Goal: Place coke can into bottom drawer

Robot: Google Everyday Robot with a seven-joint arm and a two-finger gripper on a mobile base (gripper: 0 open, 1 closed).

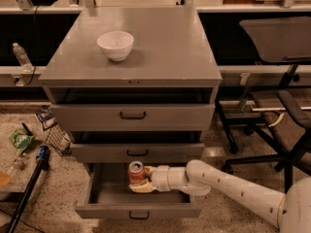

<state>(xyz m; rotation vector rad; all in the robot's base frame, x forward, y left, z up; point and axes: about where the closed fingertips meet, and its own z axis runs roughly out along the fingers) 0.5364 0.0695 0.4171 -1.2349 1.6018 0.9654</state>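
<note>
The coke can, red with a silver top, is held upright above the open bottom drawer, near its back middle. My gripper reaches in from the right on a white arm and its pale fingers are closed around the can's lower part. The bottom drawer is pulled out, with its black handle on the front panel.
A white bowl sits on the grey cabinet top. The top drawer and middle drawer stand slightly pulled out. A black chair frame is at the right. Litter and a blue-tipped pole lie on the floor at left.
</note>
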